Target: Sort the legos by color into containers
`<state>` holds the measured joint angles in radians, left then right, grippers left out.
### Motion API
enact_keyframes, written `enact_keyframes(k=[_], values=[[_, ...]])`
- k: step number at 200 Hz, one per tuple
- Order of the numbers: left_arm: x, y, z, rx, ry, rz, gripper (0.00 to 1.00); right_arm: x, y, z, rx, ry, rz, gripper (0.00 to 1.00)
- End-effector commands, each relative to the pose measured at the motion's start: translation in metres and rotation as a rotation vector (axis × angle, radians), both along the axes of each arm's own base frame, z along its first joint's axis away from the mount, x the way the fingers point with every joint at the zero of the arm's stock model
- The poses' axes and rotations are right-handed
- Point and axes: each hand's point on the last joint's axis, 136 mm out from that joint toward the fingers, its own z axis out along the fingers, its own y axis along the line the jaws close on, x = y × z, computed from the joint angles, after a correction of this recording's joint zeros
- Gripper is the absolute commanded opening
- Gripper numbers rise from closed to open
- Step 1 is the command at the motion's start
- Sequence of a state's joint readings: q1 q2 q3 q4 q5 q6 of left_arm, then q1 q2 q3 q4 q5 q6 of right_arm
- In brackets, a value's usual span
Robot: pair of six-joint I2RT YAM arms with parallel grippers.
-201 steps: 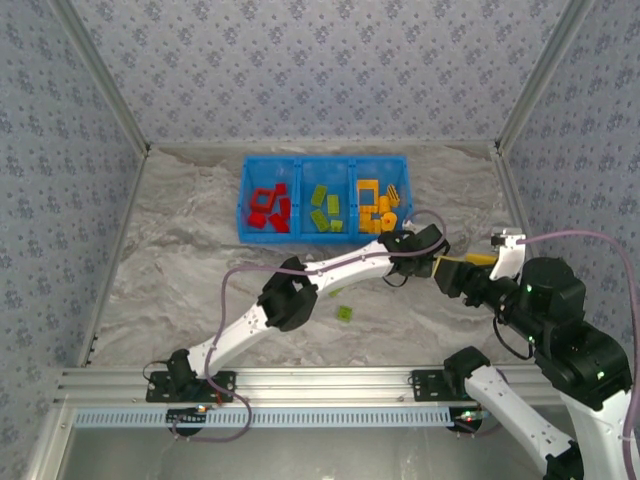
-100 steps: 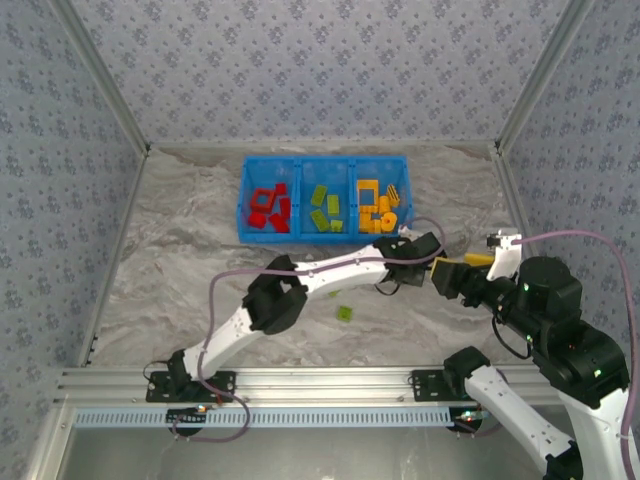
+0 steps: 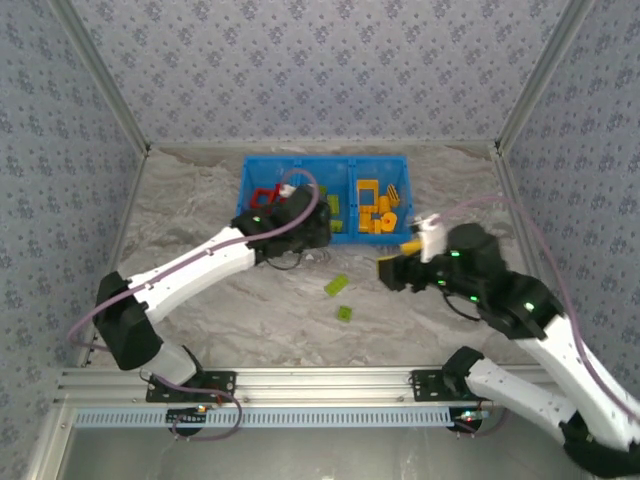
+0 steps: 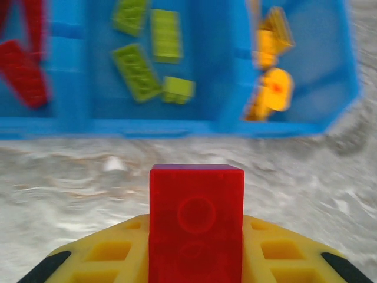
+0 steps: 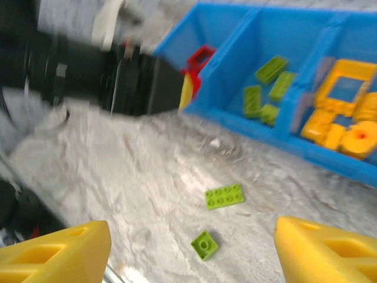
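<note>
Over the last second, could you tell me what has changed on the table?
The left tool, gripping a red brick, swung left from beside the right tool to the near wall of the blue bin. The right tool advanced, open. Both loose green bricks stayed put.

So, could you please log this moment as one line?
left pincer: shut on red brick near blue bin | right pincer: open | table: two green legos

The left arm [image 3: 200,272] stretched far forward, the left gripper [image 4: 196,230] pinching a red brick [image 4: 196,203]; the right gripper [image 3: 393,272] pointed left, jaws spread wide.
</note>
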<state>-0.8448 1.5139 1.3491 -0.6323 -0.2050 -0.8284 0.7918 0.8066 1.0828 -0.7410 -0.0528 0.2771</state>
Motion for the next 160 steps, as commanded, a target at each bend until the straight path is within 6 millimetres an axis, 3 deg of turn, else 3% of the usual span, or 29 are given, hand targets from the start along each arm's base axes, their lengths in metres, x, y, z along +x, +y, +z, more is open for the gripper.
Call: enact_keyframes(k=[1,29,60,113,160], values=[[0.009,0.033,-0.021,0.037,0.068,-0.006,0.29,0.013,0.046,0.004,-0.044,-0.132,0.055,0.76],[0.037,0.07,-0.046,0.069,0.143,0.051,0.29,0.01,0.108,-0.014,-0.05,-0.14,0.134,0.76],[0.062,0.093,-0.068,0.021,0.209,0.11,0.29,0.011,0.142,-0.018,-0.018,-0.154,0.158,0.76],[0.1,0.095,-0.097,0.075,0.273,0.114,0.29,0.025,0.159,-0.033,-0.053,-0.141,0.128,0.77],[0.108,0.115,-0.12,0.208,0.331,0.173,0.3,0.024,0.162,-0.037,-0.046,-0.129,0.12,0.77]])
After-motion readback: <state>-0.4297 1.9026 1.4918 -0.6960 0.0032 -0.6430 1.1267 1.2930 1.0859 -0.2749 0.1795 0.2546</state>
